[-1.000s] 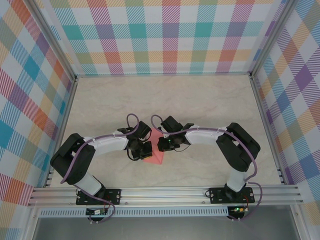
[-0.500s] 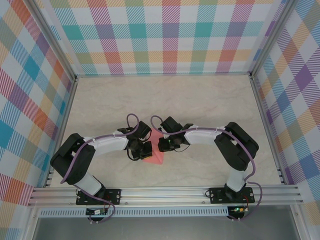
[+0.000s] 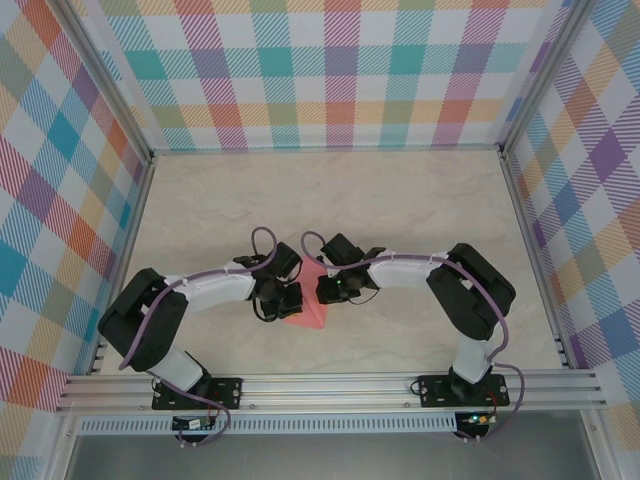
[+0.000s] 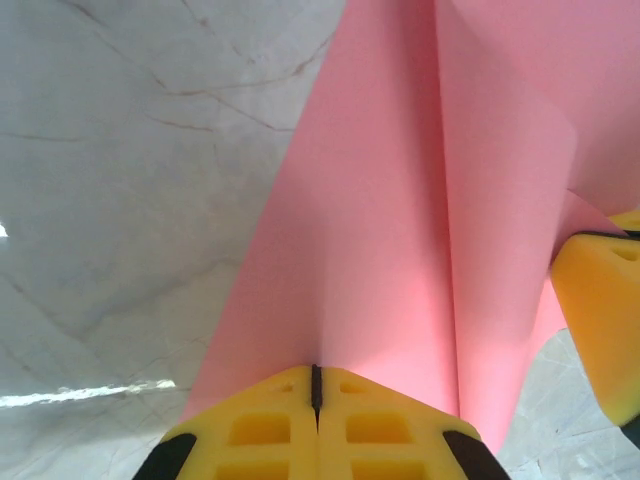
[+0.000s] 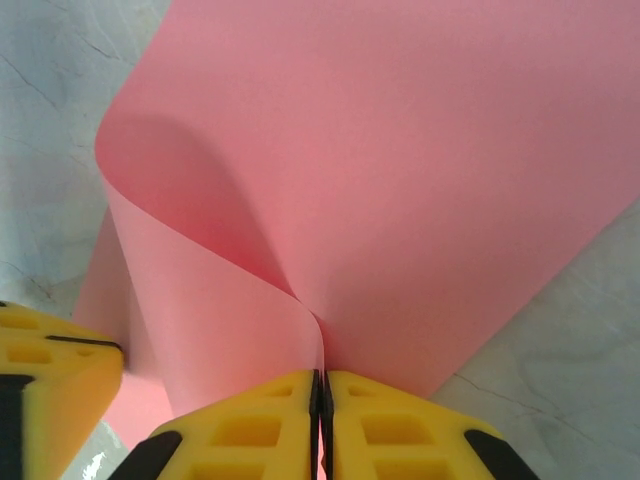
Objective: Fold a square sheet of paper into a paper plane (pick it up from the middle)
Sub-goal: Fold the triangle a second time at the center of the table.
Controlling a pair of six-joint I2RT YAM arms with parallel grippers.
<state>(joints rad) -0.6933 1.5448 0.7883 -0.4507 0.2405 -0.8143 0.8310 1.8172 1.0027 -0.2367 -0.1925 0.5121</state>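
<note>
Salmon-pink paper, part-folded into the paper plane (image 3: pixel 306 314), is found low over the desk (image 3: pixel 420 200), between the two arms and a little beyond the metal rail (image 3: pixel 330 382) at the near edge. In the left wrist view, the left pincer (image 4: pixel 315 400) is seen shut on top of the sheet, at the foot of a sharp centre crease. In the right wrist view, the right pincer (image 5: pixel 320 398) is clenched on a soft, uncreased curl of the same sheet.

The paper is judged light, thin and limp, easily crumpled or torn. A hold along the folded spine would probably be firmest.

Under the paper, the desk is shown as pale and marbled, probably smooth. Further off, it is enclosed by walls (image 3: pixel 340 80) checked in pastel plaid.
</note>
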